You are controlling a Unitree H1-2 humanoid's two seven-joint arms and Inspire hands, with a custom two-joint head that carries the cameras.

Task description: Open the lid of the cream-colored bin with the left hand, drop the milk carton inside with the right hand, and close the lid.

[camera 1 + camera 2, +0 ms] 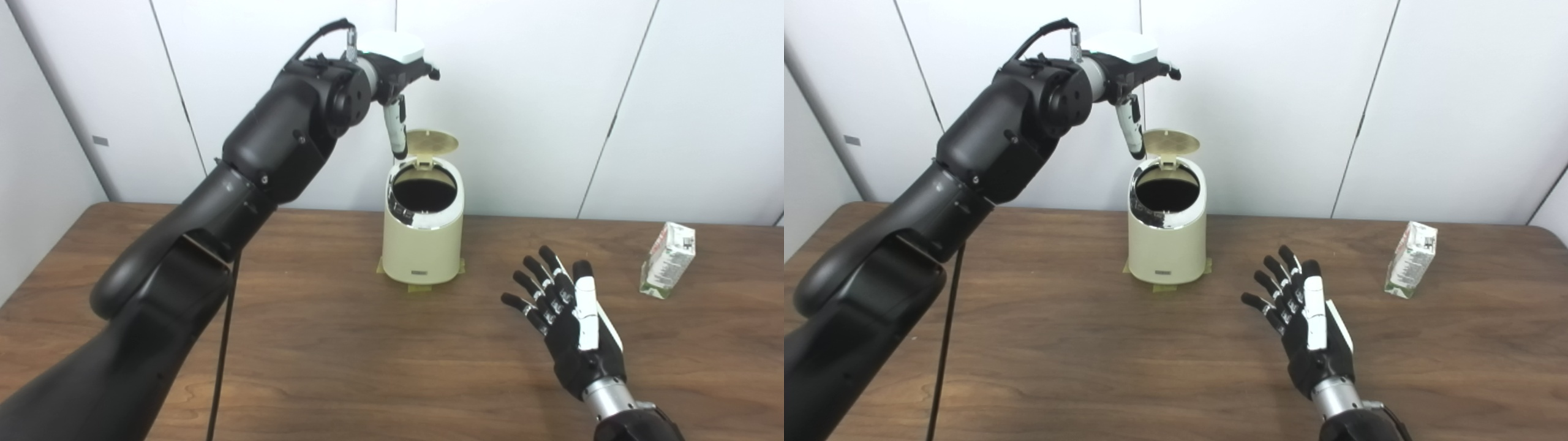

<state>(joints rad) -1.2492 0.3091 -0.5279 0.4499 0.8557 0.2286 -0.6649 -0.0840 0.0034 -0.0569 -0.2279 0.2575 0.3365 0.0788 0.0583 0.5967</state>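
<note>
The cream-colored bin [422, 245] stands on the wooden table near the back wall, its round lid [432, 143] tipped up and back so the dark inside shows. My left hand [397, 67] hovers above and just left of the lid, one finger [396, 130] pointing down beside it, holding nothing. The milk carton [667, 260] stands upright at the table's right side. My right hand [566, 309] is open above the table, fingers spread, between the bin and the carton and touching neither.
The bin sits on strips of tape [419, 285] stuck to the table [343, 343]. A black cable [222, 343] hangs from my left arm down across the table. White wall panels [520, 92] close off the back.
</note>
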